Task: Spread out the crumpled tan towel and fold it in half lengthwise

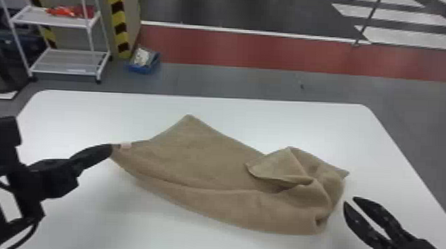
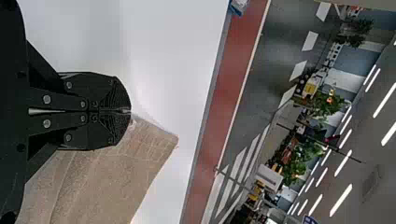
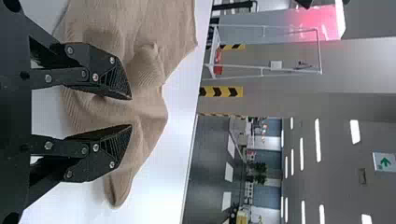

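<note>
White worktop (image 1: 304,121) carries the towel (image 1: 203,160), probably light and limp; left gripper (image 1: 111,149), jaws closed, pinches its corner; right gripper (image 1: 350,202), jaws parted beside it, could grasp its folded-back flap (image 1: 281,167).

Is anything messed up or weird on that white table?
Yes, the tan towel is messy: its right end is bunched and twisted, with a flap folded over. The left end effector pinches the other end, which looks smoother.

Head view: high above near side of white round-cornered table (image 1: 349,126), facing forward-down. Wrist views: closer, sideways, facing past table. Head and left wrist share red floor strip (image 1: 253,49) beyond table; head and right wrist, white metal rack (image 1: 59,20) beyond.
</note>
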You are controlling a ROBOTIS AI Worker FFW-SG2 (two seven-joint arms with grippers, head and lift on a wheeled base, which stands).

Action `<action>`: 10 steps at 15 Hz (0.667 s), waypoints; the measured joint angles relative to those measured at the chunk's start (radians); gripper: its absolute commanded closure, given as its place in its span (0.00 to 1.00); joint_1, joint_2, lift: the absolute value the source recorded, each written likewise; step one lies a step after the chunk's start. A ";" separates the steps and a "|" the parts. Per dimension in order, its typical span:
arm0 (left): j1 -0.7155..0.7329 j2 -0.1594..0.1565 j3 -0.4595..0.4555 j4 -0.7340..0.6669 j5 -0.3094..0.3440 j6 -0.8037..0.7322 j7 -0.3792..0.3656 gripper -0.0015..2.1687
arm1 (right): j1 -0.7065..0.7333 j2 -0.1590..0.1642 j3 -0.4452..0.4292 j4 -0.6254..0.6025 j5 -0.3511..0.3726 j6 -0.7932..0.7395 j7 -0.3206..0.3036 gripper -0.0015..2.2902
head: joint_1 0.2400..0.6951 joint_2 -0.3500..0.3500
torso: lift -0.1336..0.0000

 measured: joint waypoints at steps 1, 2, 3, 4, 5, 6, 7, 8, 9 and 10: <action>0.003 0.001 0.009 -0.003 0.002 0.000 -0.001 0.87 | 0.009 0.012 -0.041 0.003 -0.012 0.003 0.008 0.34 | 1.00 0.24 | 0.06; 0.006 0.002 0.017 -0.005 0.004 0.000 -0.003 0.87 | 0.013 0.023 -0.085 0.003 -0.039 0.009 0.011 0.34 | 1.00 0.21 | 0.06; 0.009 0.003 0.021 -0.008 0.006 0.000 -0.005 0.87 | 0.010 0.029 -0.123 -0.004 -0.084 0.023 0.011 0.34 | 1.00 0.19 | 0.06; 0.010 0.004 0.022 -0.012 0.006 0.000 -0.006 0.87 | -0.007 0.033 -0.150 -0.020 -0.130 0.065 0.009 0.34 | 1.00 0.15 | 0.06; 0.011 0.004 0.021 -0.014 0.006 0.000 -0.006 0.87 | -0.038 0.038 -0.163 -0.038 -0.156 0.133 0.008 0.34 | 1.00 0.14 | 0.06; 0.011 0.003 0.016 -0.016 0.006 0.000 -0.006 0.87 | -0.089 0.049 -0.161 -0.057 -0.160 0.223 0.006 0.39 | 1.00 0.15 | 0.06; 0.012 0.003 0.012 -0.017 0.006 0.000 -0.006 0.87 | -0.137 0.061 -0.139 -0.069 -0.140 0.285 0.002 0.47 | 1.00 0.17 | 0.06; 0.012 0.003 0.006 -0.017 0.004 0.000 -0.008 0.87 | -0.190 0.075 -0.091 -0.080 -0.099 0.331 -0.004 0.49 | 1.00 0.21 | 0.06; 0.013 0.002 0.001 -0.018 0.002 0.000 -0.009 0.87 | -0.238 0.086 -0.031 -0.085 -0.053 0.360 -0.015 0.49 | 1.00 0.25 | 0.06; 0.013 0.002 -0.005 -0.017 0.000 -0.001 -0.012 0.87 | -0.290 0.094 0.039 -0.086 -0.005 0.393 -0.030 0.48 | 1.00 0.33 | 0.06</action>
